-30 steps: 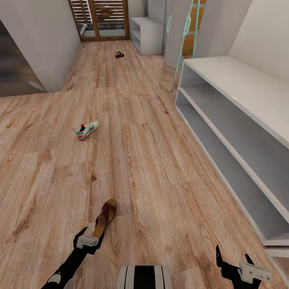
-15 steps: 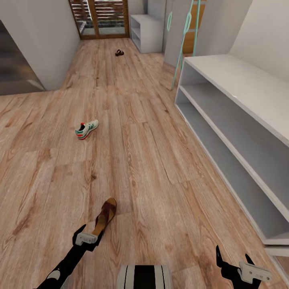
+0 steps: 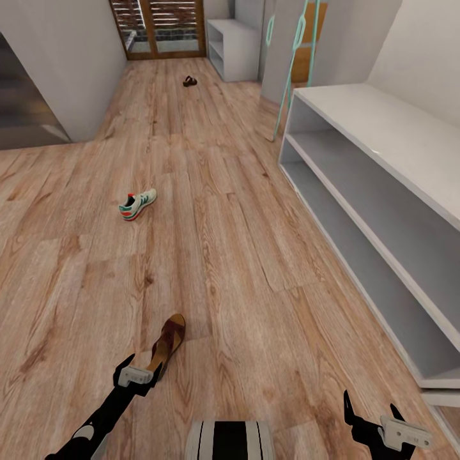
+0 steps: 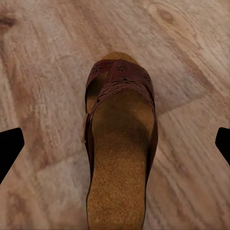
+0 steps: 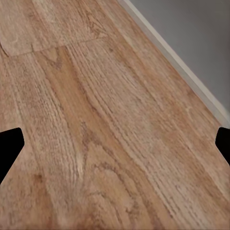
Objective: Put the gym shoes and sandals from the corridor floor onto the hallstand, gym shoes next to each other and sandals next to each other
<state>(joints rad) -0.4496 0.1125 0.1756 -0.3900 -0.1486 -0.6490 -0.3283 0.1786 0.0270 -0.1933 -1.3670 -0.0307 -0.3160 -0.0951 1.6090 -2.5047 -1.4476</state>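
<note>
A dark brown sandal (image 3: 167, 340) with a tan footbed lies on the corridor floor (image 3: 243, 255) just ahead of my left gripper (image 3: 142, 368). In the left wrist view the sandal (image 4: 120, 143) sits between the wide-apart fingertips (image 4: 9, 148), untouched; that gripper (image 4: 115, 151) is open. A second sandal (image 3: 190, 81) lies far down the corridor. One white gym shoe (image 3: 137, 205) with green stripes rests on the floor at mid left; the other gym shoe is out of view. The hallstand (image 3: 383, 137) stands along the right. My right gripper (image 3: 370, 405) hangs open over bare floor (image 5: 105, 134).
A slim teal ladder-like frame (image 3: 295, 51) leans beyond the hallstand's far end. A small white shelf unit (image 3: 233, 54) and a wooden door (image 3: 160, 25) close the corridor's far end. A grey wall corner (image 3: 70, 70) juts in at left.
My left arm has moved slightly forward and to the left, still behind the sandal's heel. The head view has tilted a little. The shoes have not moved.
</note>
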